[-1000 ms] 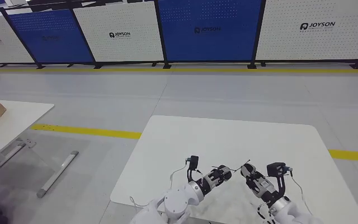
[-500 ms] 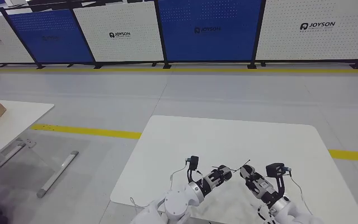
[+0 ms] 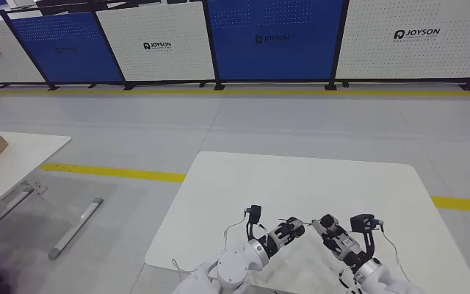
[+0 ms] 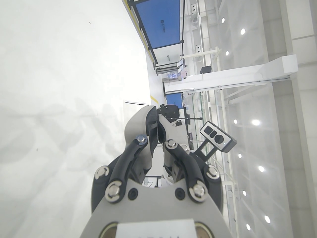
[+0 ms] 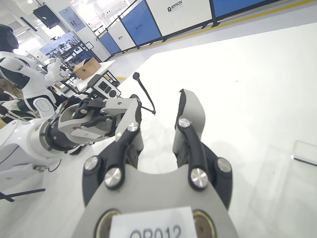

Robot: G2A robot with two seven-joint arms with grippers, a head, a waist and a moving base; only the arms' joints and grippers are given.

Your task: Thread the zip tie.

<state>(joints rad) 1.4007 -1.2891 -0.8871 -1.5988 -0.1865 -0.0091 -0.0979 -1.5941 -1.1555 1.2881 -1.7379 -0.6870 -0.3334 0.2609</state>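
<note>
A black zip tie (image 5: 145, 89) is pinched in my left gripper (image 5: 135, 110), which is shut on its strap. The square head sticks up and away, and a short bent end pokes out toward my right gripper (image 5: 161, 105). That gripper stands open, with the bent end between its fingers (image 5: 190, 105). In the top view both grippers, left (image 3: 296, 224) and right (image 3: 321, 223), hover close together over the near part of the white table (image 3: 294, 176). In the left wrist view my left gripper (image 4: 154, 122) has its fingers pressed together.
A clear flat piece with a dark strip (image 5: 303, 158) lies on the table on the right arm's outer side. The table's left edge (image 3: 172, 213) is near the left arm. Another white table (image 3: 22, 151) stands farther left across the floor.
My right gripper has opened partway. The zip tie end that showed between them in the top view is now mostly covered.
</note>
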